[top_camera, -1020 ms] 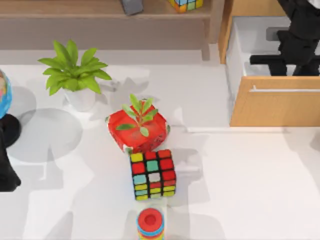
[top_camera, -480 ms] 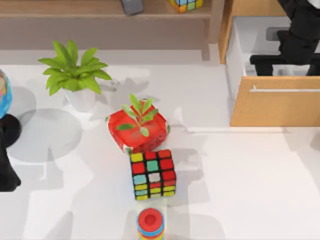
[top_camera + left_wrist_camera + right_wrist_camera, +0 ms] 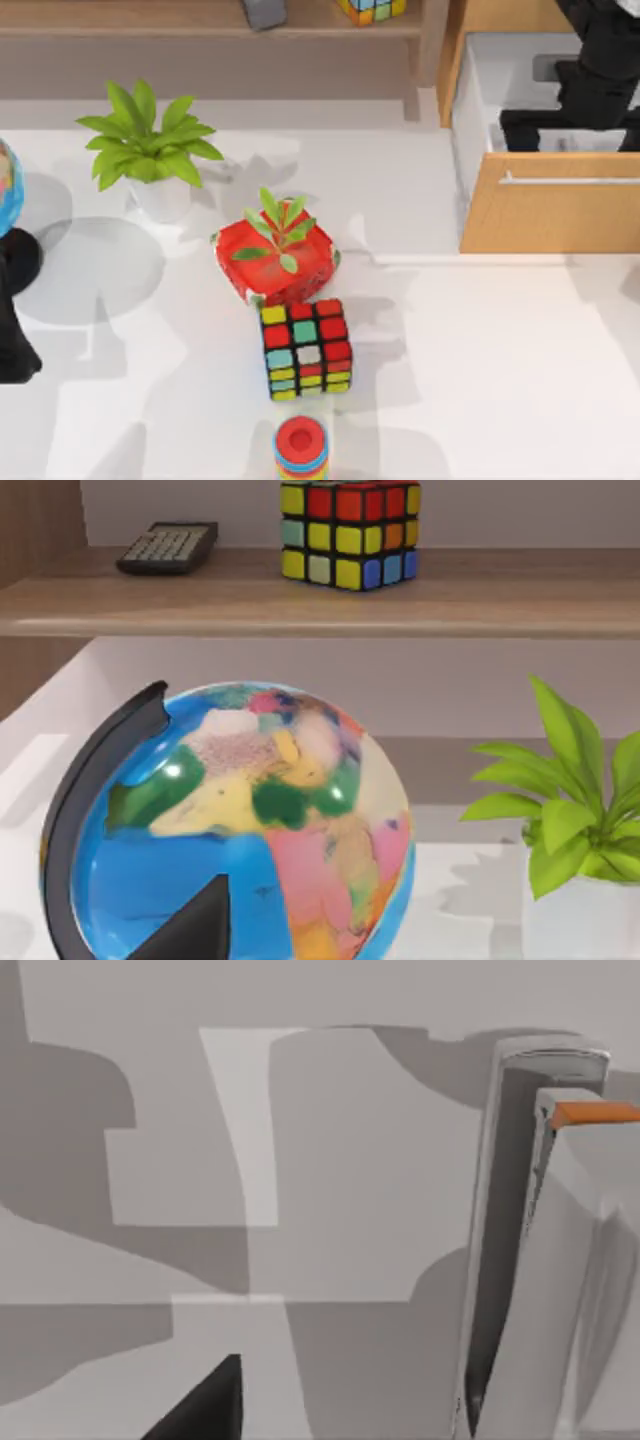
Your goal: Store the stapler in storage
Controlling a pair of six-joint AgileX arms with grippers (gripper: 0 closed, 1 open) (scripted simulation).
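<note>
The storage is the light-brown drawer (image 3: 545,215) at the table's right, pulled open, with a silver bar handle (image 3: 570,180) and a white interior (image 3: 350,1160). The pale-grey stapler (image 3: 545,1280), with an orange tip, lies on the drawer's white floor. A small grey part of the stapler (image 3: 545,68) peeks out beside my right arm. My right gripper (image 3: 568,130) hangs open over the drawer's inside, holding nothing, and one dark fingertip (image 3: 205,1405) stands apart from the stapler. My left gripper (image 3: 15,345) is parked at the far left, by the globe (image 3: 240,830).
An open wooden shelf (image 3: 200,30) along the back carries a dark calculator (image 3: 168,547) and a colourful cube (image 3: 348,530). In the table's middle stand a potted plant (image 3: 148,150), a red pot with a plant (image 3: 275,255), a colourful cube (image 3: 306,348) and a ring stack (image 3: 300,445).
My right gripper has opened wider over the drawer's inside. Everything else stays where it was.
</note>
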